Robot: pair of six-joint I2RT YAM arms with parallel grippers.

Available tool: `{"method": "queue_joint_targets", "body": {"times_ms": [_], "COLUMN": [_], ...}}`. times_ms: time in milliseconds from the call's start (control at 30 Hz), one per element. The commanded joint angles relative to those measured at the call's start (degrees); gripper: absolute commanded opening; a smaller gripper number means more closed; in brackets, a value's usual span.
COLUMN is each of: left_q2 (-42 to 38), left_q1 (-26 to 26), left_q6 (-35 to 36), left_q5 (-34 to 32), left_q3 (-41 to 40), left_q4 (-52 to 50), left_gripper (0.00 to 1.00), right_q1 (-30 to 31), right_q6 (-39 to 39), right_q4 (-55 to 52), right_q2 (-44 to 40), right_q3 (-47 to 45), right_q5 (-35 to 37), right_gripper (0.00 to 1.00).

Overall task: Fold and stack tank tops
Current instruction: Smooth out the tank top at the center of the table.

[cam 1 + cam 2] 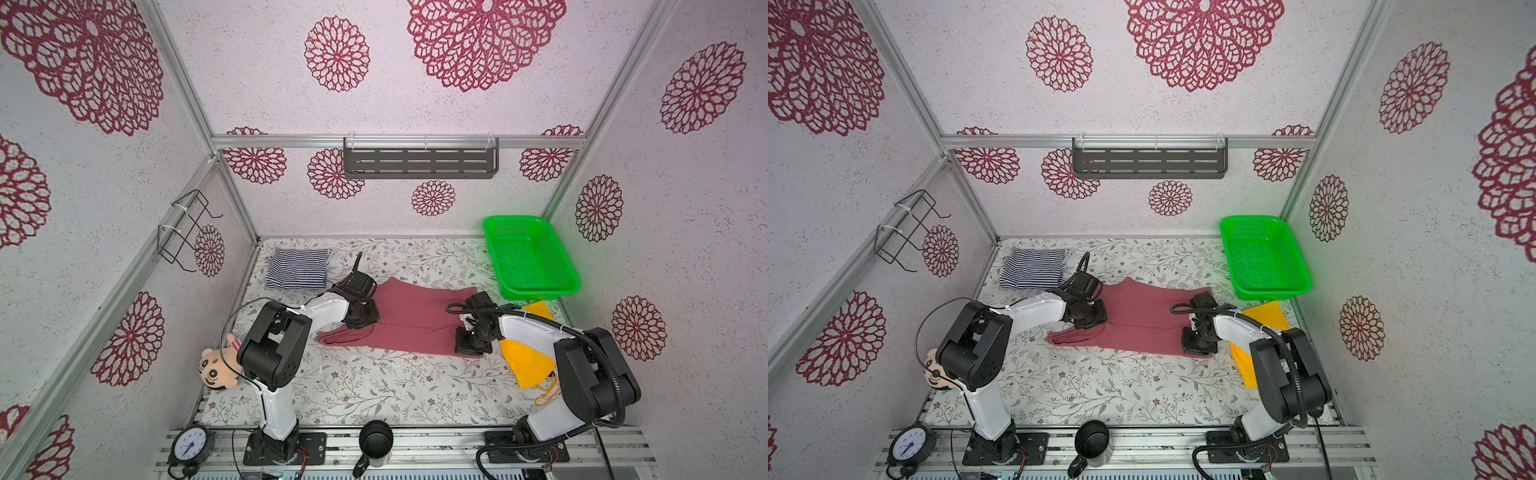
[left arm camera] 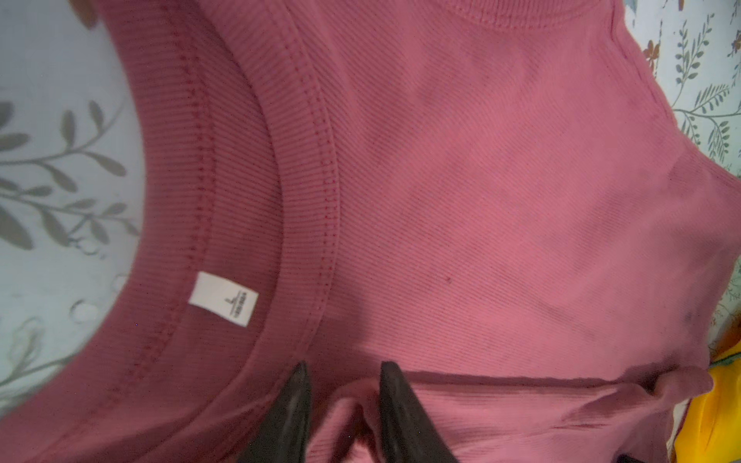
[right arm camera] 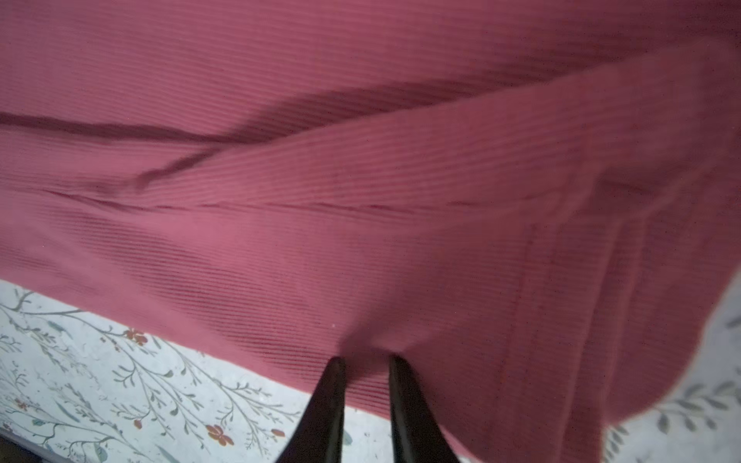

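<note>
Part open around a ridge of cloth beside the neckline, the left gripper [image 2: 343, 371] has yet to clamp the maroon tank top [image 1: 415, 316] at its 9 o'clock end, and the right gripper [image 3: 367, 362] is part open over the cloth near the hem at 3 o'clock. Gripping both ends will probably let the arms fold it evenly. The striped tank top [image 1: 297, 269] lies folded at 10 o'clock on the table [image 1: 353, 386], likely as the stack's base.
</note>
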Motion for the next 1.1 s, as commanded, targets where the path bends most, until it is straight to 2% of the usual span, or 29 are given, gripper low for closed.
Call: {"method": "queue_joint_targets", "body": {"times_ms": [0,233,367,500,667,833,1067], "left_q2": [0.64,0.05,-4.14,-5.96,-3.7,-1.72,-0.68], "left_q1": [0.31,0.31,-0.35,-1.25,-2.93,-3.07,-3.15], "left_q6": [0.59,0.44,-0.43,-0.7,-0.81,-1.33,-1.69], "left_q5": [-0.42,0.84,0.74,1.1,1.16,1.81,2.01], "left_q3": [0.89,0.86,-0.39,-0.53,0.72,0.73,0.64], "left_q4": [0.5,0.4,-0.81,-1.38,-1.83,-1.56,-1.47], "left_gripper": [0.33,0.34,0.42,0.5,0.54,0.55,0.51], "right_q1": [-2.55,-6.89,-7.87,-9.58,-10.06,-10.07,-10.1], "right_q6": [1.24,-2.22,-5.8,-9.88,-11.33,-12.13,-11.8], "right_q4": [-2.39,-6.05,-7.6,-7.06,-3.7,-2.17,-0.7], "right_q2": [-3.09,-5.99,-7.34,-4.07,1.38,5.63,7.64], "right_q3": [-2.52,-0.85,3.71,7.33,10.54,12.39,12.15], "right_q5": [3.91,7.07,6.51,7.9,6.08,5.11,3.8], "right_gripper": [0.23,0.28,0.35,0.38,0.4,0.41,0.39]}}
